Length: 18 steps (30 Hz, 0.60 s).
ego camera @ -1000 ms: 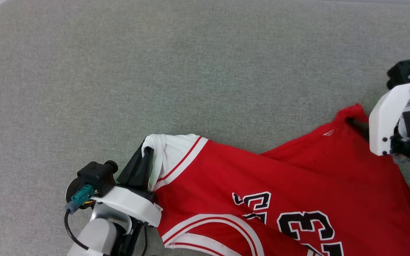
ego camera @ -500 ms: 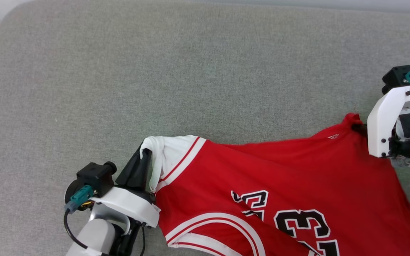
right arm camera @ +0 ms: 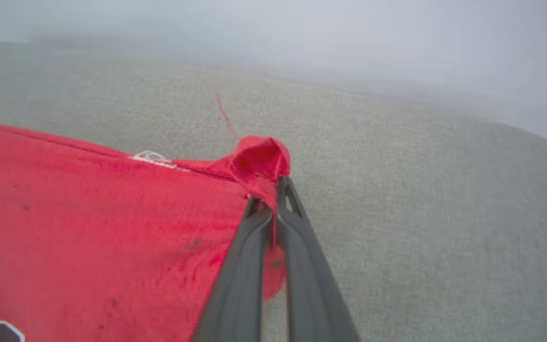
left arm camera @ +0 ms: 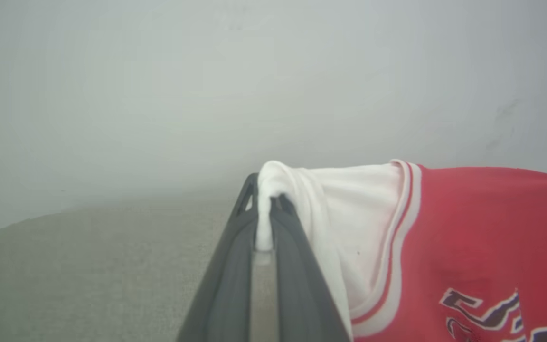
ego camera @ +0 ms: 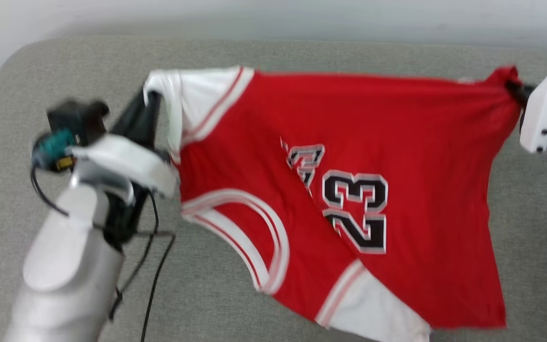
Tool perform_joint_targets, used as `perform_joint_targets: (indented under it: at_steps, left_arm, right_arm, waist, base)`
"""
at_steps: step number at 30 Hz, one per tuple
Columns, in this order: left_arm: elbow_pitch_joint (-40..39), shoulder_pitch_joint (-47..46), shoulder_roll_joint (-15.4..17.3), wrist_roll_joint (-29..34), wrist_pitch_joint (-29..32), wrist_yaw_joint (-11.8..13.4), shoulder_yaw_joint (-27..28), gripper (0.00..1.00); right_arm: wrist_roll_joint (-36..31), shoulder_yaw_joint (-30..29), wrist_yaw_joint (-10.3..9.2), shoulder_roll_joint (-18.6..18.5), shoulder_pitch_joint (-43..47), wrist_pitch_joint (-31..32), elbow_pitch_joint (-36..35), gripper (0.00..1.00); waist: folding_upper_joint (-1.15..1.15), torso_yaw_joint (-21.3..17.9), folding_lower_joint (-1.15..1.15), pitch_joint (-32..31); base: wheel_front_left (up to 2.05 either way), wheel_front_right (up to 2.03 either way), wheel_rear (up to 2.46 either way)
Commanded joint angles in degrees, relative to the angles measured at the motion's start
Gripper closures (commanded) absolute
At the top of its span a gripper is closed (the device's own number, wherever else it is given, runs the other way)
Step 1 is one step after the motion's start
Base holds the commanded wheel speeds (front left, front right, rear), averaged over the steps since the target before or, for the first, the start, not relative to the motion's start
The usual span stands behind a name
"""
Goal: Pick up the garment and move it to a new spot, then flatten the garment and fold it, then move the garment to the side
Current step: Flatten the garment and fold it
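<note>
Head view: the garment [ego camera: 264, 142] is stretched taut over the grey cushion [ego camera: 88, 61]. The left gripper [ego camera: 151, 96] pinches its white sleeve and the right gripper [ego camera: 514, 88] pinches its red corner. Contact between the lower edge and the cushion cannot be determined.

Number on the jersey
The red jersey [ego camera: 420, 142] carries a black, white-edged "23" [ego camera: 355, 190]; the folded lettering [ego camera: 306, 159] beside it cannot be read.
</note>
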Motion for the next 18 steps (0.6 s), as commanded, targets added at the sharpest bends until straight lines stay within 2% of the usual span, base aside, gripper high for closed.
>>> perform_joint_targets:
  at_steps: [1,9,18]
  left_arm:
    - [0.82,-2.51,0.65,0.17,0.16,0.11,0.68,1.0]
    - [12.98,-23.0,1.16,0.79,2.02,-0.34,1.54,1.0]
    - [24.55,-42.37,3.42,3.24,-2.53,0.34,2.27,1.0]
  right_arm:
    - [-1.29,-0.74,-0.12,0.02,-1.45,-0.91,0.52,1.0]
    - [-10.11,-6.21,-0.15,1.82,-11.39,-9.47,2.93,1.0]
    - [-18.74,-11.98,-0.38,3.85,-25.39,-17.13,5.68,1.0]
  waist:
    - [0.0,-0.47,0.0,-0.04]
    - [0.0,-2.22,0.0,1.17]
    - [0.0,-4.01,0.0,4.52]
  base:
    - [0.0,0.0,0.0]
    - [0.0,0.0,0.0]
    - [0.0,0.0,0.0]
